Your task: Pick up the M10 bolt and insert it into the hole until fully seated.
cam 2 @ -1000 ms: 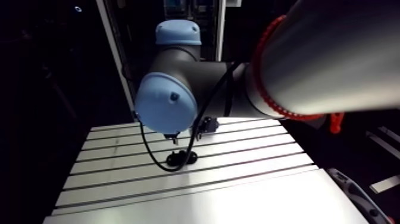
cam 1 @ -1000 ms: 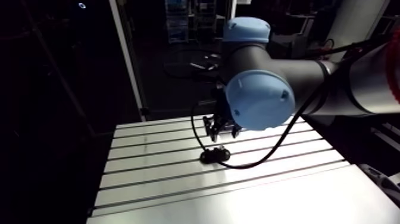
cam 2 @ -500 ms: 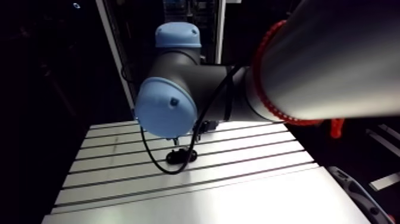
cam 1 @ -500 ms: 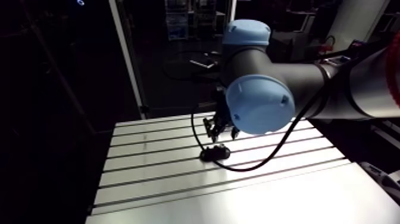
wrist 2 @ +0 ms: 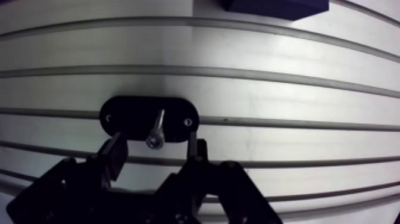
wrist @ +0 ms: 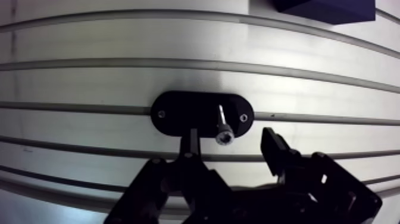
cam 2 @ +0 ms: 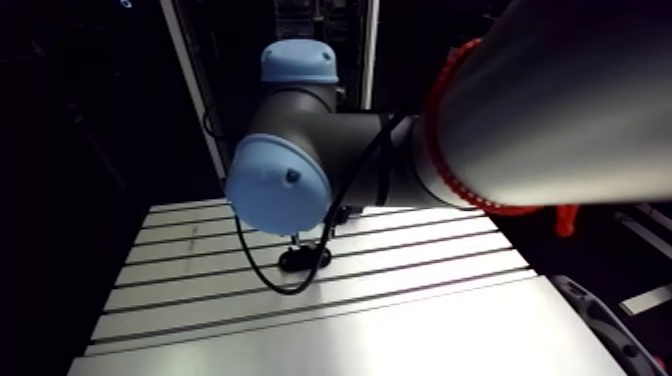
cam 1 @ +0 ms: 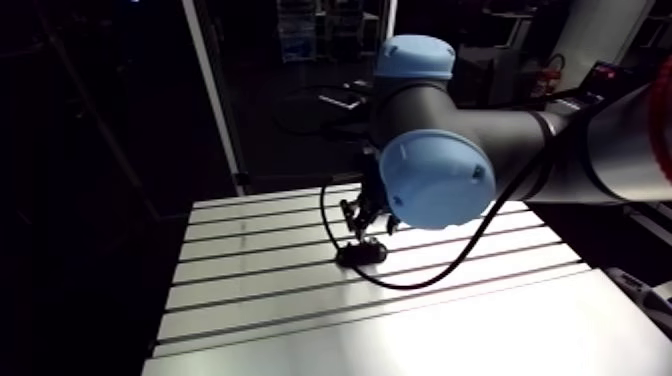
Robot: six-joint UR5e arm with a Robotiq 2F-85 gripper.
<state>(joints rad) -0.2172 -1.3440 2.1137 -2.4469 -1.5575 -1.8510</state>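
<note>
Gripper (wrist: 230,136): fingers are held apart, flanking the bolt (wrist: 221,125); this is shown in the wrist view only.
Arm view: only the black plate (cam 1: 361,254) is resolved.

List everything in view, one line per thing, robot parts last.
bolt: one, silver, standing out of the plate, between the gripper's fingers and clear of both
plate: one, black, oval, lying on the table across a slot
block: one, dark, on the table well ahead of the gripper, only partly in view
table: one, silver, slotted, under everything
gripper: one, black, fingers apart, just above the plate
arm: one, dark with light-blue caps, reaching down over the table
</note>
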